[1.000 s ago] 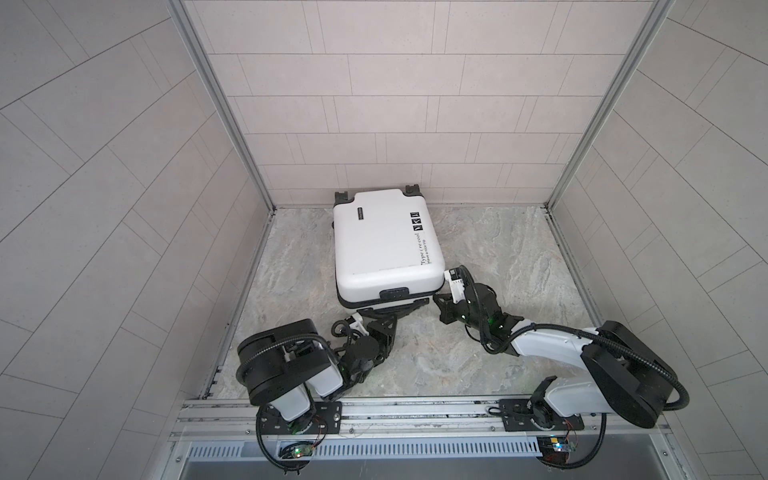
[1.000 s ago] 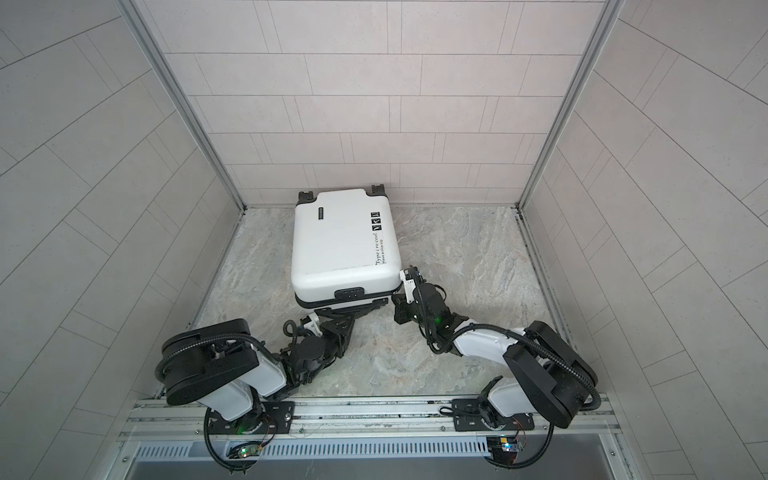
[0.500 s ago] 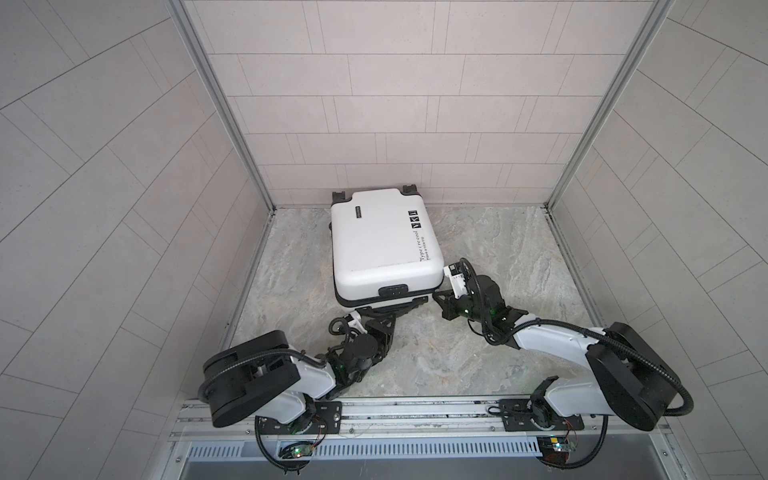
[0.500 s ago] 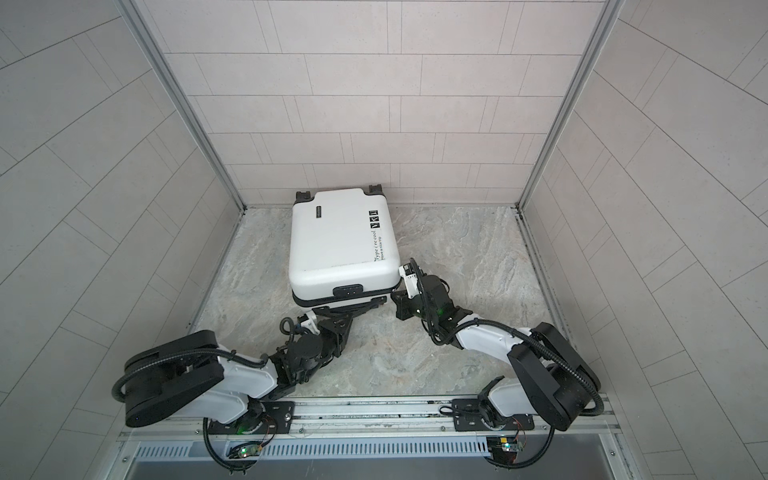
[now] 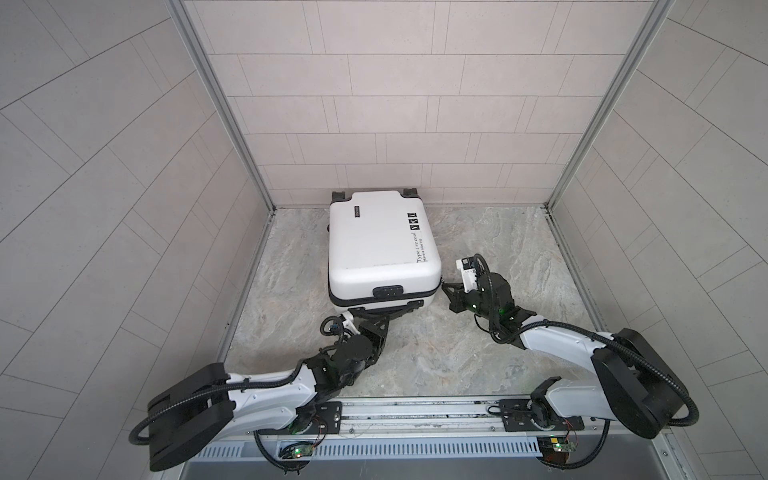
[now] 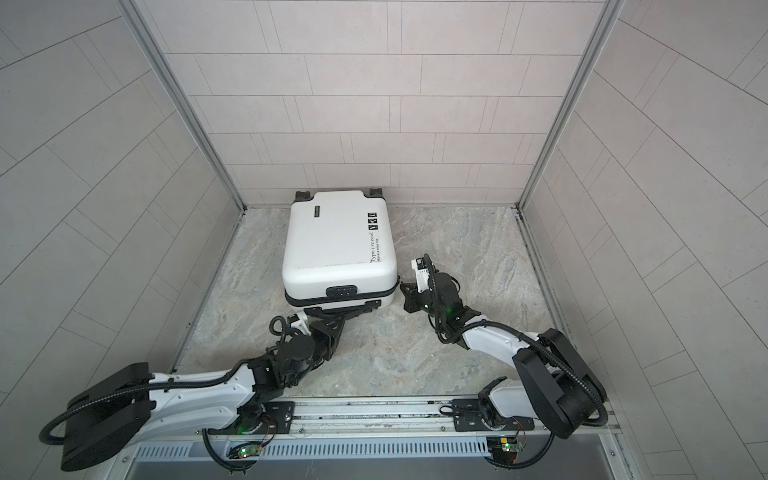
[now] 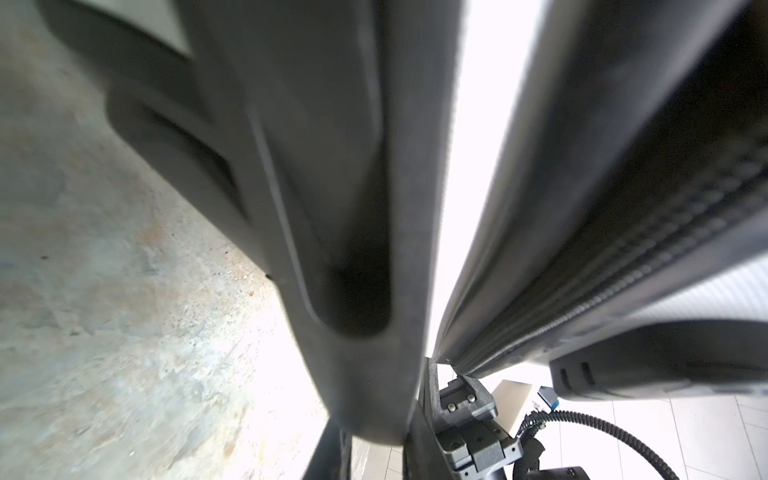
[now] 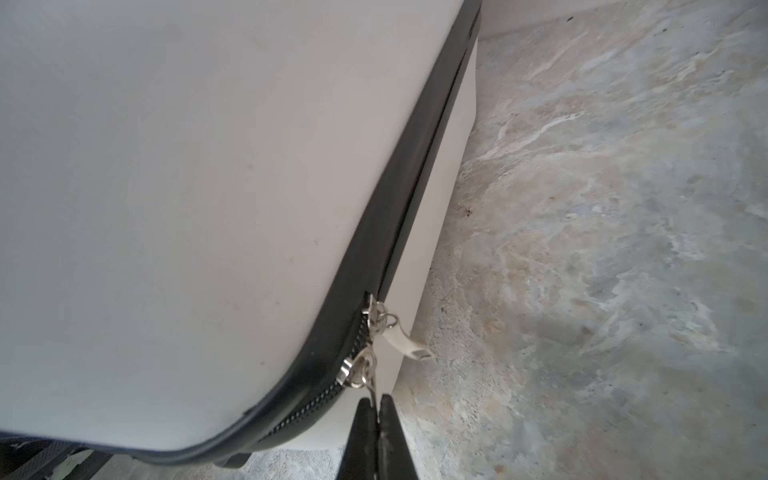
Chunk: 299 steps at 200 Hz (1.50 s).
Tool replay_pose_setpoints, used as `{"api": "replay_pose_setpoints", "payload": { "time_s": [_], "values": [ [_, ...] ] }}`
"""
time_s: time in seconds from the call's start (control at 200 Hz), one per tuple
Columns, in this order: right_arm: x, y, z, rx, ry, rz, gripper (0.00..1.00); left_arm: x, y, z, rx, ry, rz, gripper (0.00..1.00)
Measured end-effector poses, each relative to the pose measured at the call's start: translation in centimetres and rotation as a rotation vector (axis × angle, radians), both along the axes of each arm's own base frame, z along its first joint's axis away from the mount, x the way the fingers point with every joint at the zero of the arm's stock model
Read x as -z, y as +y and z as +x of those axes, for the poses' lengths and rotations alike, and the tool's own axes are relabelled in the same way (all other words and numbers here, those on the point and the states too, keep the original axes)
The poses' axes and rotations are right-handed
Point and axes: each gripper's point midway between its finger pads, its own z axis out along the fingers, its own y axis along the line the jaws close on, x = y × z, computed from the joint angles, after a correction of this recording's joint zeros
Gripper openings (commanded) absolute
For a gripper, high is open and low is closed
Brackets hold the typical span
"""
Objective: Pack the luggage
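luggage shifted left | right hand pinches zipper pull | wall behind

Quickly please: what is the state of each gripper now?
Left gripper: by the luggage, cannot be told.
Right gripper: closed on a zipper pull.

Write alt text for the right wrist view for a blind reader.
The right hand pinches a zipper pull at a rounded corner of the white luggage, where two metal sliders sit side by side on the black zipper trim. A second, white pull tab hangs free.
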Motion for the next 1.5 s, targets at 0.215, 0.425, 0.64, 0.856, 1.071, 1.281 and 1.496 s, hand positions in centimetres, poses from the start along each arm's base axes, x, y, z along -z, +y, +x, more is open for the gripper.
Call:
{"api": "replay_pose_setpoints", "payload": {
  "time_s": [0.215,0.425,0.64,0.856,1.071,1.281,1.496],
  "values": [
    [0.2,0.8,0.4,-0.071,0.014,-0.016,0.00,0.4,0.4,-0.1,-0.008,0.010,0.023,0.00],
    [0.0,1.3,2.3,-0.146,0.067,-0.080,0.34,0.4,0.9,0.3,-0.028,0.001,0.059,0.10],
    [1.0,-5.7,5.5,0.114,0.105,-0.191,0.54,-2.7,0.9,0.5,0.043,-0.058,0.328,0.72],
    [0.1,-7.8,4.7,0.192,0.111,-0.208,0.57,-9.6,-0.3,0.7,0.161,-0.179,0.518,0.75],
    [-2.0,-9.0,4.5,0.250,0.107,-0.197,0.60,-18.0,1.0,1.2,0.199,-0.325,0.813,0.76],
    [-5.9,-8.6,5.1,0.236,0.077,-0.173,0.99,-24.9,12.2,5.9,-0.073,-0.289,0.986,0.82],
    [-9.0,-6.8,5.6,0.167,0.075,-0.084,0.99,-21.7,23.9,10.2,-0.269,-0.071,0.826,1.00]
  ]
}}
